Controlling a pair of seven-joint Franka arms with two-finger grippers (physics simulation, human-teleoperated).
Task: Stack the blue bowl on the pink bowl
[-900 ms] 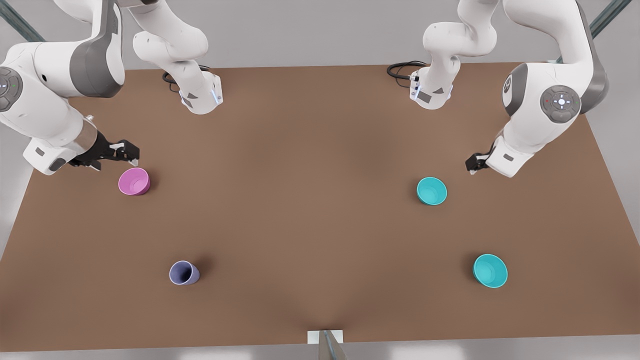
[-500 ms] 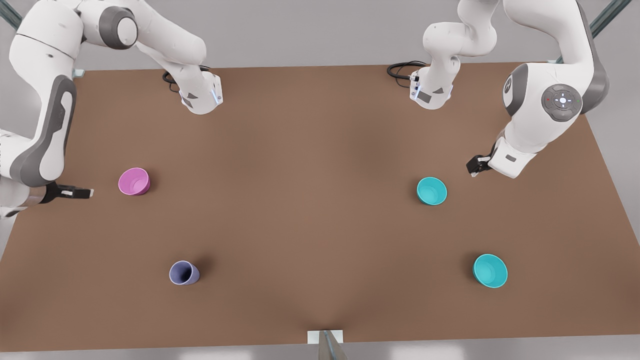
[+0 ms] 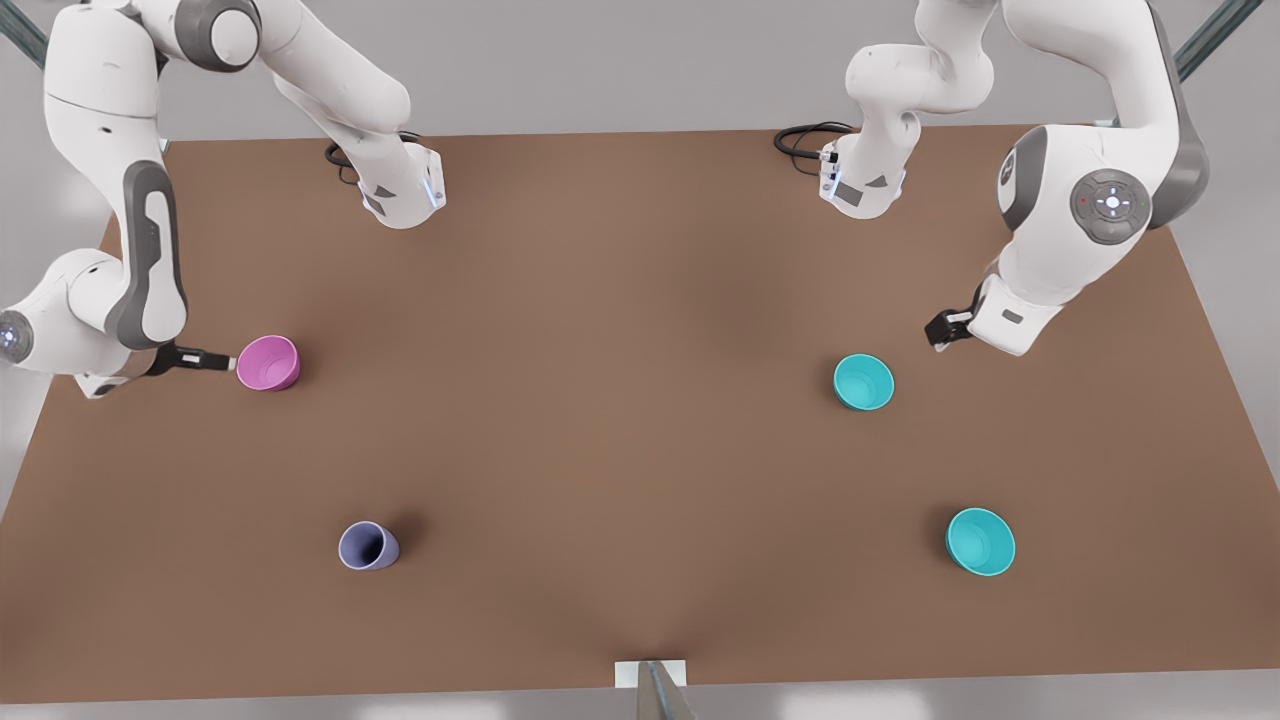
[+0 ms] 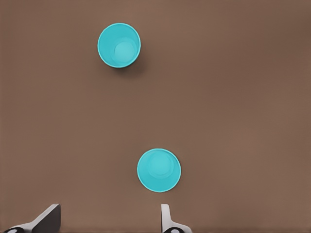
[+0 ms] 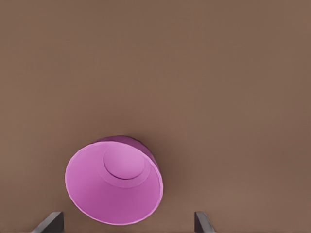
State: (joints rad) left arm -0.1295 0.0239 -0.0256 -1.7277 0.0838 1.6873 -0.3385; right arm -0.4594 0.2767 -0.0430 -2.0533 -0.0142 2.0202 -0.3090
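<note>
— So which step are you on?

— Reaching, by my reading; nothing is lifted yet. Your left tool (image 3: pixel 942 338) hangs above the bench (image 3: pixel 620 330) near the blue bowl (image 3: pixel 864 381), fingers apart and empty.

— And the right tool (image 3: pixel 222 363)?

— It's just beside the pink bowl (image 3: pixel 268 362), at the front view's left, fingers also spread wide with nothing held. Both bowls stand upright, well apart from each other.

— What does your next move call for?

— Probably bringing the right tool down over the pink bowl's rim. Don't mistake the wider teal bowl (image 3: pixel 980 541) nearer the front edge for the blue one. Then comes a long carry across the bench.
</note>
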